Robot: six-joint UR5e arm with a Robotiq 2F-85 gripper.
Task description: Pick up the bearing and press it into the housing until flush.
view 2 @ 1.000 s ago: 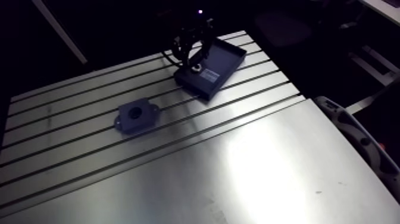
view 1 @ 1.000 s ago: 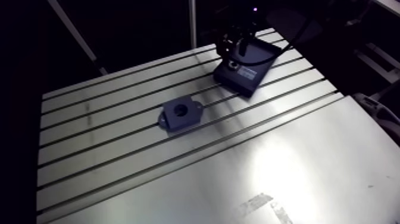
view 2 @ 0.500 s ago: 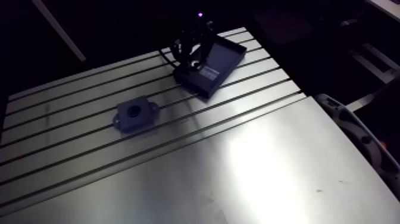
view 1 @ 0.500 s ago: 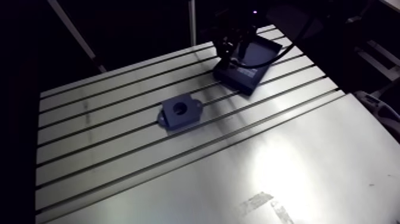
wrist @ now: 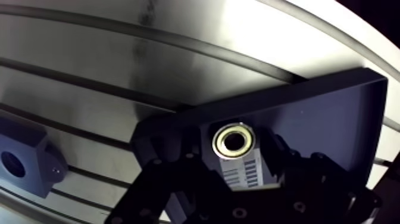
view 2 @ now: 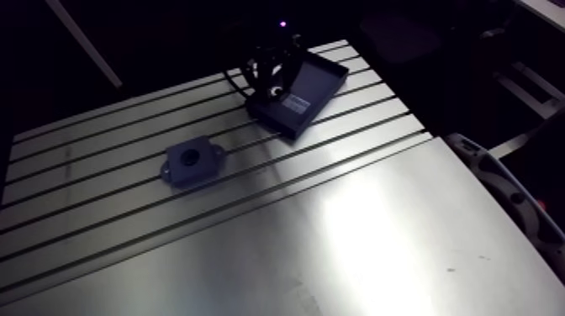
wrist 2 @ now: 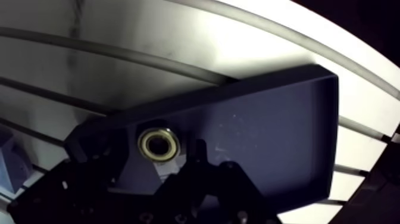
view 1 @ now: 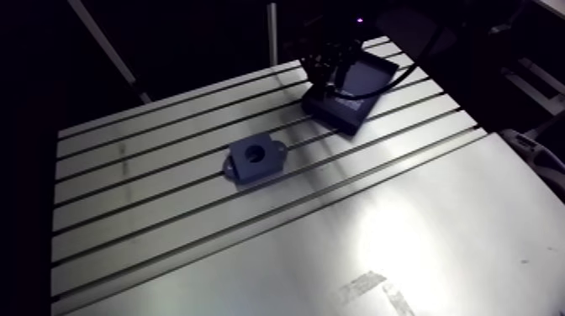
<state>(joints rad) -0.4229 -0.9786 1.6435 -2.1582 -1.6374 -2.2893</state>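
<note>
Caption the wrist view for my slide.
Open gripper above the bearing in the dark tray; housing sits apart.

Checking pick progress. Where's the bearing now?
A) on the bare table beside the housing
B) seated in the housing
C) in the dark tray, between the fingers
C: the wrist view shows the bearing lying in the tray between the open fingers, and the housing stands apart with its bore empty.
</note>
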